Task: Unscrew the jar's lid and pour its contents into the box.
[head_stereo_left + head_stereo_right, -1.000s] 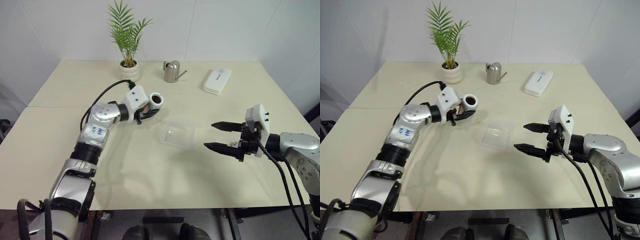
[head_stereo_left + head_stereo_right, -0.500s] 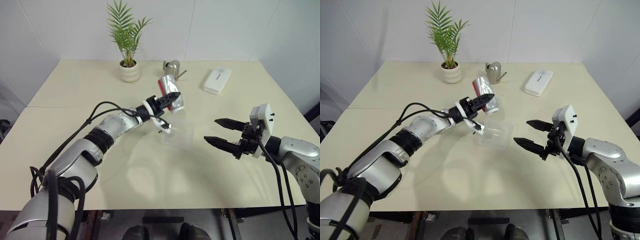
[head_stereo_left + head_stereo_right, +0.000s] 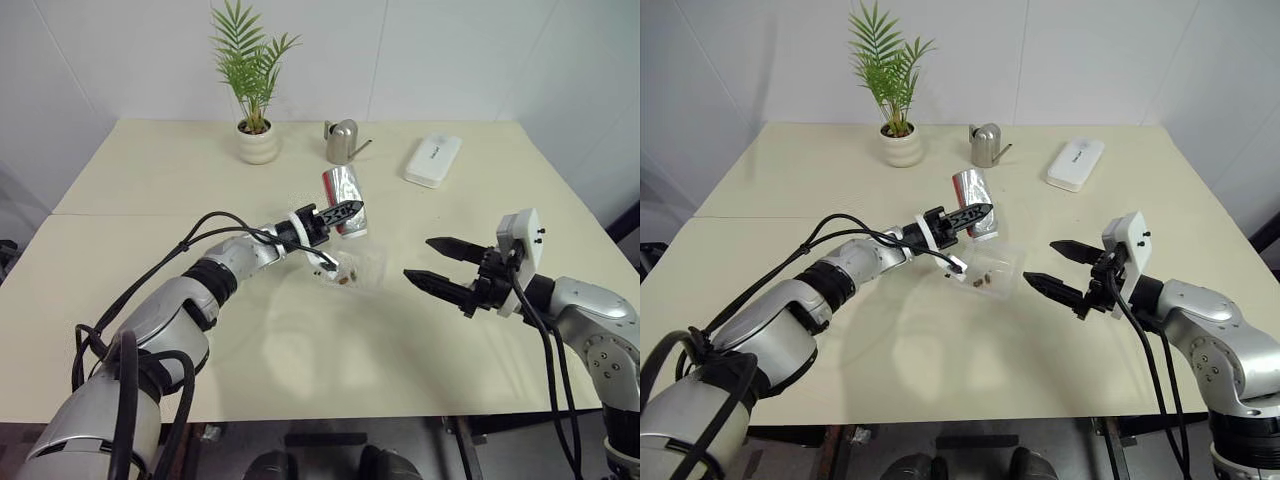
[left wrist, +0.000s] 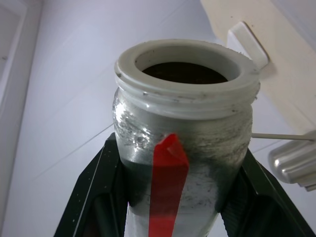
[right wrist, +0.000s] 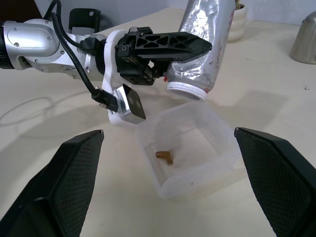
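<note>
The jar (image 3: 343, 188), silvery with a red strip, hangs tipped mouth-down over the box (image 3: 372, 268), a shallow clear container mid-table. My left gripper (image 3: 346, 211) is shut on the jar's body, black fingers (image 5: 173, 44) on either side. In the left wrist view the jar (image 4: 185, 143) has a bare white threaded mouth. The contents (image 5: 164, 156), a couple of small brown pieces, lie on the floor of the box (image 5: 197, 182). My right gripper (image 3: 417, 257) hovers open just right of the box, holding nothing. The lid is out of view.
At the back of the table stand a potted plant (image 3: 255, 140), a steel watering pot (image 3: 343, 142) and a flat white case (image 3: 433, 160). My left arm's cable loops above the table left of the box.
My left gripper carried the jar to the right and rolled it over until its mouth pointed down above the box. Brown pieces now lie in the box. The right gripper stayed put.
</note>
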### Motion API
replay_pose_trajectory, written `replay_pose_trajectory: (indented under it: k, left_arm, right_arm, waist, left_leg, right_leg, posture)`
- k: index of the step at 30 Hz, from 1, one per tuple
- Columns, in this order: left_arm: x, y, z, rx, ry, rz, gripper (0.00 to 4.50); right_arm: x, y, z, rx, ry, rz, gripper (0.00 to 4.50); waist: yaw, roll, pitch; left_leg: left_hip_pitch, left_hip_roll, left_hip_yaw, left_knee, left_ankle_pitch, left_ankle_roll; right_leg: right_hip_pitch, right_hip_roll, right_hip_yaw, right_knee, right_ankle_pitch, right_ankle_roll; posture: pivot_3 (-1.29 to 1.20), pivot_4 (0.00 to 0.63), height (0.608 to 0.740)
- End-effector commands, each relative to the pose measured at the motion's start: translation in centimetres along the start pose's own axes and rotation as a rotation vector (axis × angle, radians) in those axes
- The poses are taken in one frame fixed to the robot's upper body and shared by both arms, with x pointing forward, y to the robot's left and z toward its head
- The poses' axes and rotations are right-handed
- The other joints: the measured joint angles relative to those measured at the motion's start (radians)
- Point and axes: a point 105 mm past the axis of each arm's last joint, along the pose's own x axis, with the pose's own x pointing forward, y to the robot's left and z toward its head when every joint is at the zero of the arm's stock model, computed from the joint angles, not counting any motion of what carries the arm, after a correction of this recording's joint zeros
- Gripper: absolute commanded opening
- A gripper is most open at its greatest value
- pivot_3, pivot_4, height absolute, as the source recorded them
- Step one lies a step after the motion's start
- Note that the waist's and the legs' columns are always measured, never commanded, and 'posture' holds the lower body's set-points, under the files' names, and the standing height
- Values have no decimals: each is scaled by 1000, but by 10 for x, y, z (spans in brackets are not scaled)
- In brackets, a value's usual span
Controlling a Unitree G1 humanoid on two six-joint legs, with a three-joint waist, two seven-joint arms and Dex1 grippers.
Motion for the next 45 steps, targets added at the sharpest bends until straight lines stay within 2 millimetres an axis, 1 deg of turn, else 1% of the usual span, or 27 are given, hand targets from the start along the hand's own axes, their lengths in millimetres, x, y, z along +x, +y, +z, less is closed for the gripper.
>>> replay_pose_trajectory:
  k: [1, 3, 4, 6, 7, 9, 11, 13, 16, 18, 22, 25, 29, 32, 34, 36, 39, 41, 42, 45]
  left_arm:
    - [-8, 16, -21, -101, 45, 43, 1938]
    - [-19, 21, -32, -239, 79, 46, 1938]
    - [-27, 22, -38, -340, 105, 37, 1938]
    - [-40, 22, -46, -495, 143, 21, 1938]
    - [-48, 19, -50, -600, 172, 3, 1938]
    - [-63, 8, -54, -822, 249, -46, 1938]
    - [-84, -13, -66, -1144, 433, -76, 1938]
    - [-107, -29, -73, -1399, 579, -61, 1938]
    - [-133, -37, -74, -1617, 700, -17, 1938]
    - [-145, -42, -71, -1709, 757, -19, 1938]
    - [-173, -44, -64, -1934, 879, 99, 1938]
    - [-194, -47, -60, -2010, 978, 163, 1938]
    - [-212, -49, -52, -2033, 1059, 180, 1938]
    - [-223, -50, -48, -2019, 1098, 181, 1938]
    - [-226, -50, -44, -2011, 1096, 173, 1938]
    - [-230, -51, -40, -2013, 1113, 177, 2666]
    - [-236, -52, -34, -2029, 1132, 177, 3526]
    - [-240, -53, -32, -2033, 1160, 192, 4211]
    - [-242, -53, -31, -2031, 1163, 191, 4440]
    - [-247, -53, -26, -2009, 1174, 159, 4491]
  right_arm:
    - [-1, 3, 9, -28, -44, 14, 4459]
    - [-1, 4, 8, -25, -41, 26, 4459]
    - [-2, 4, 7, -24, -37, 32, 4459]
    - [-2, 5, 6, -26, -28, 40, 4459]
    - [-3, 5, 5, -26, -26, 42, 4459]
    - [-5, 3, 4, -27, -19, 43, 4459]
    - [-7, 2, 1, -41, -3, 50, 4459]
    - [-8, 3, -3, -77, 18, 63, 4459]
    - [-8, 6, -5, -120, 25, 77, 4459]
    - [-8, 8, -6, -128, 25, 92, 4459]
    - [-6, 13, -10, -125, 45, 122, 4459]
    - [-5, 14, -11, -122, 45, 130, 4459]
    - [-3, 15, -10, -125, 39, 137, 4459]
    - [0, 18, -11, -127, 43, 154, 4459]
    - [1, 21, -12, -122, 50, 165, 4459]
    - [1, 23, -12, -117, 55, 175, 4500]
    - [1, 23, -11, -114, 63, 185, 4500]
    - [1, 23, -11, -113, 66, 189, 4500]
    - [1, 23, -10, -112, 67, 192, 4500]
    - [2, 24, -10, -109, 67, 201, 4500]
  waist:
    - [-2, 0, 0]
    - [-5, 0, 0]
    - [-5, 0, 0]
    - [-4, 0, 0]
    - [-4, 0, 0]
    - [-5, 0, 0]
    - [-3, 0, 0]
    - [-4, 0, 0]
    - [-6, 0, 0]
    - [-6, 0, 0]
    - [-5, -1, 0]
    - [-5, -1, -1]
    - [-2, -1, -1]
    - [-3, -2, -1]
    - [-3, -2, -1]
    - [-3, -2, -1]
    - [-3, -2, -1]
    - [-3, -2, -1]
    - [-3, -2, -1]
    - [-3, -2, -2]
  left_leg:
    - [0, 0, 0, 0, 0, 0]
    - [0, 0, 1, 0, 0, 0]
    - [0, 0, 1, 0, 0, 0]
    - [1, 1, 1, 0, 0, 0]
    - [1, 1, 1, 0, 0, 0]
    - [2, 1, 2, 1, 0, 0]
    - [3, 1, 1, 2, 0, -1]
    - [3, 0, 1, 4, 0, -1]
    - [3, 0, 1, 4, 0, -1]
    - [3, 0, 1, 4, 1, -1]
    - [4, 0, 0, 4, 1, -1]
    - [4, 0, 0, 4, 1, -1]
    - [5, 0, -1, 4, 1, -1]
    - [5, 0, -1, 4, 1, -2]
    - [5, 0, -1, 4, 1, -2]
    - [5, 0, -1, 4, 1, -2]
    - [5, 0, -1, 4, 1, -2]
    - [5, 0, -1, 4, 1, -2]
    - [5, 0, -1, 4, 1, -2]
    - [5, 0, -1, 4, 0, -2]
  right_leg:
    - [0, 0, 0, 0, 0, 0]
    - [0, 0, 0, 0, 0, 0]
    - [0, -1, 0, 0, 0, 0]
    - [0, -1, 0, 1, 0, 0]
    - [0, -1, 0, 1, 0, 0]
    - [1, -1, 0, 1, 0, 0]
    - [1, -2, 0, 2, 0, 0]
    - [2, -1, 0, 3, 0, 0]
    - [2, -1, 0, 4, 0, 0]
    - [2, 0, 0, 4, 0, 0]
    - [4, 0, 1, 4, 0, 0]
    - [4, 0, 1, 4, 0, 0]
    - [4, 0, 1, 4, 0, 0]
    - [4, 0, 1, 4, 0, 0]
    - [4, 0, 1, 4, 0, 0]
    - [4, 0, 1, 4, 0, 0]
    - [4, 0, 1, 4, 0, 0]
    - [4, 0, 1, 4, 0, 0]
    - [4, 0, 1, 4, 0, 0]
    - [4, 0, 1, 3, 0, 0]
  posture:
    - [0, 150, 740]
    - [0, 150, 740]
    - [0, 150, 740]
    - [0, 150, 740]
    - [0, 150, 740]
    - [0, 150, 740]
    - [0, 150, 740]
    - [0, 150, 740]
    - [0, 150, 740]
    - [0, 150, 740]
    - [0, 150, 740]
    - [0, 150, 740]
    - [0, 150, 740]
    - [0, 150, 740]
    - [0, 150, 740]
    - [0, 150, 740]
    - [0, 150, 740]
    - [0, 150, 740]
    - [0, 150, 740]
    - [0, 150, 740]
